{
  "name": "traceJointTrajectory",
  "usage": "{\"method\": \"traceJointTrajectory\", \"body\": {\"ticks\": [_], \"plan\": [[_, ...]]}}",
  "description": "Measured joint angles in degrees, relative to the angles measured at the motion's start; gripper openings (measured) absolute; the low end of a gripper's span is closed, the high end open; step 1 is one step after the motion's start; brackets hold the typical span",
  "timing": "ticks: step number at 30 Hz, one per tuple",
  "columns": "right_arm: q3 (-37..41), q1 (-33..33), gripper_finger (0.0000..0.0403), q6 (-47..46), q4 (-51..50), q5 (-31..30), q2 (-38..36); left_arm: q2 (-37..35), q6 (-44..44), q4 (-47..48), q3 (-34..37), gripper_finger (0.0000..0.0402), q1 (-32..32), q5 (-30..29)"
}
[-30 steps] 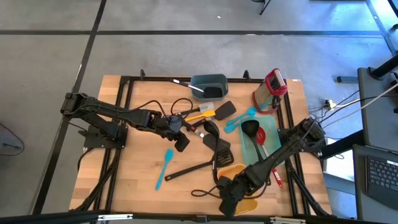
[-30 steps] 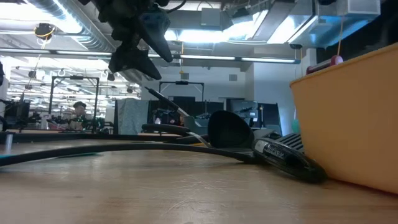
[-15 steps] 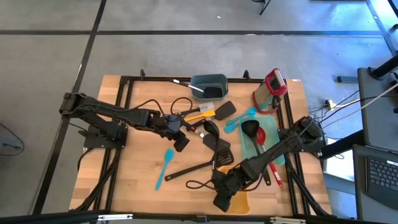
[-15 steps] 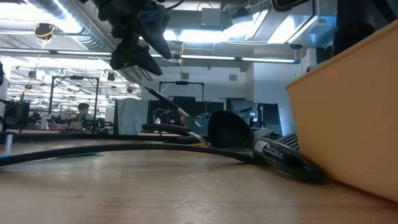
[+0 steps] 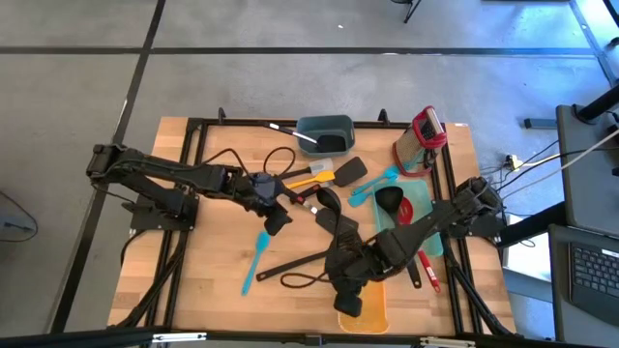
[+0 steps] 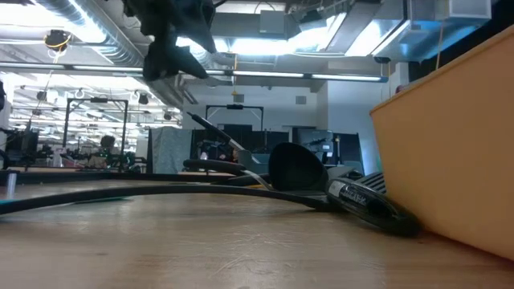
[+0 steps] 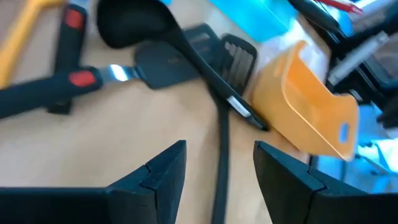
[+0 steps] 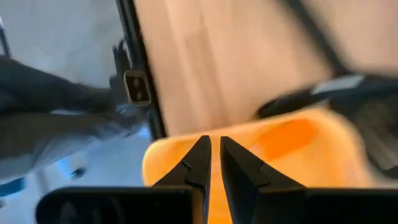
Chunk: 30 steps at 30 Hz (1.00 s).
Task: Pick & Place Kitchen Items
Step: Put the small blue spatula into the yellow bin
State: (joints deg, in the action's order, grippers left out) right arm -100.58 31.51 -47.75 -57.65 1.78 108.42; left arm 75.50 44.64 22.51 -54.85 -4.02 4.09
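Right gripper [image 5: 349, 303] closed above the orange bin, at the table's [image 5: 213, 280] near edge.
Left gripper [image 5: 276, 221], fingers spread and empty, hovers over bare wood; kitchen items [image 5: 338, 227] crowd just beyond the bin, a teal spatula [image 5: 255, 261] beside the left gripper.

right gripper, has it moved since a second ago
Yes. In the high view the right gripper, shut above the orange bin, has lifted and moved a little toward the teal tray.

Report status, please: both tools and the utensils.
Left tool open above black utensils. Right tool shut above orange bin. Nothing blocking.
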Motion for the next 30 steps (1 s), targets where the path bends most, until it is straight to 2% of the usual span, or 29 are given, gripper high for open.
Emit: {"method": "traceJointTrajectory", "body": {"ticks": [4,10,13,18,22,30], "plan": [[-3.9,-2.2,0.0038,6.5,-6.6,-2.5,0.0,0.0,0.0,0.7,0.0,0.0181,-1.5,4.7],[-5.8,-7.1,0.0038,10.0,-16.1,-3.3,0.1,0.0,-0.4,5.2,0.0,0.018,-4.6,7.2],[-5.8,-9.6,0.0038,13.0,-14.6,-3.3,0.1,0.1,-0.5,7.5,0.0,0.018,-7.1,7.5],[-5.8,-13.2,0.0038,20.8,-6.1,-3.2,0.2,0.1,1.0,10.9,0.0,0.018,-13.7,7.0],[-5.8,-15.2,0.0038,28.4,-1.7,-3.1,0.2,0.1,6.4,14.4,0.0,0.018,-20.1,-1.0],[-5.8,-17.1,0.0038,44.2,-0.9,-3.3,0.2,0.1,25.1,16.4,0.0,0.018,-32.4,-26.6]]}}
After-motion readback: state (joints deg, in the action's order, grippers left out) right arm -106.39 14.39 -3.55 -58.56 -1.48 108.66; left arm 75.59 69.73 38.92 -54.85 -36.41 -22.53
